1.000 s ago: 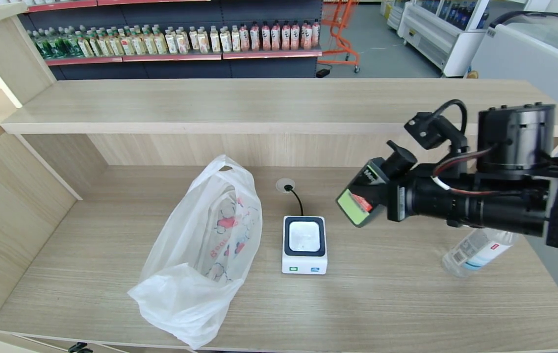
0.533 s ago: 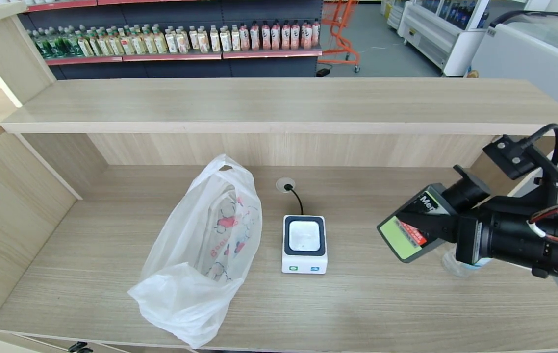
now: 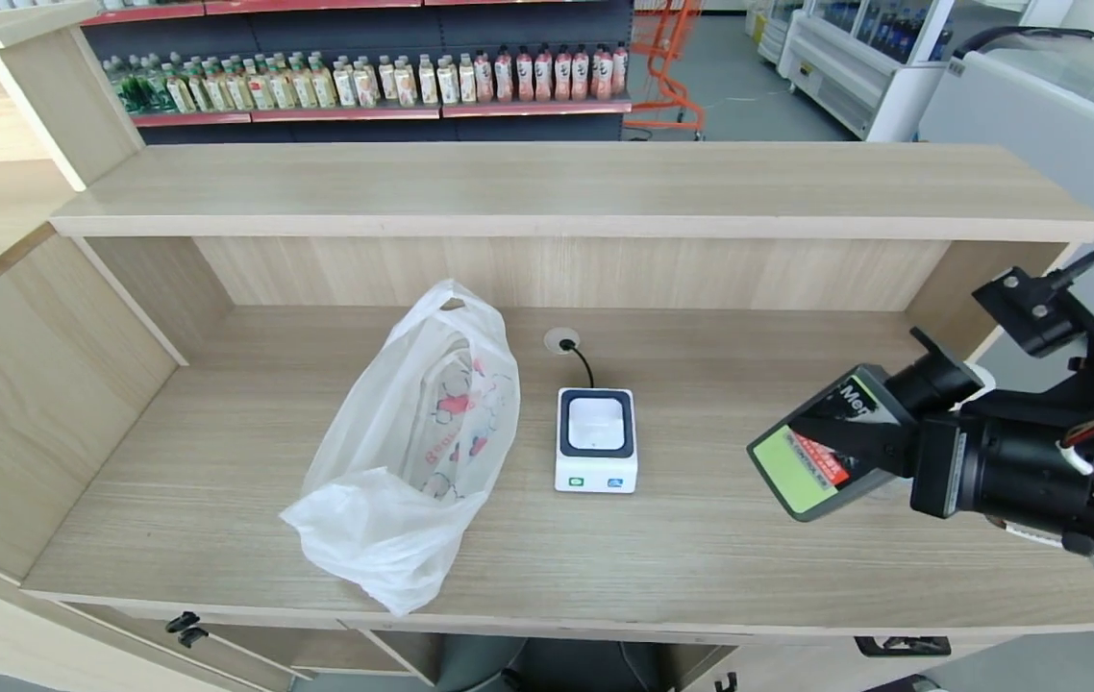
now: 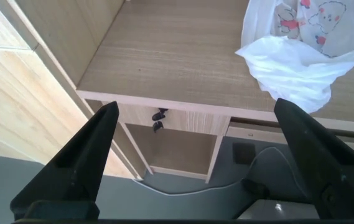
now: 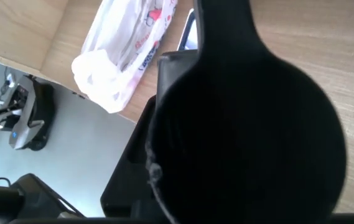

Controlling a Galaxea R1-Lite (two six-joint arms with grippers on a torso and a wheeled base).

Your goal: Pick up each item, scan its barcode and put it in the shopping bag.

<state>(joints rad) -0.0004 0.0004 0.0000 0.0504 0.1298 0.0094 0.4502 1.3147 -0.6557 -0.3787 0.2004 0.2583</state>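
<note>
- Boxed item (image 3: 826, 450), dark with a green label, hangs tilted above the counter (image 3: 701, 557) at 3 o'clock from the scanner (image 3: 596, 438), clamped at one end in the right gripper (image 3: 903, 432).
- Shopping bag (image 3: 417, 452) slumps at the scanner's 9 o'clock, just beside it.
- Left gripper (image 4: 195, 162) hangs past the counter's front edge near the bag, jaws spread wide, holding nothing.
- A raised ledge (image 3: 566, 187) walls the far side at 12 o'clock; bottle shelves (image 3: 364, 82) stand beyond.
- A broad stretch of wood separates scanner and box.
</note>
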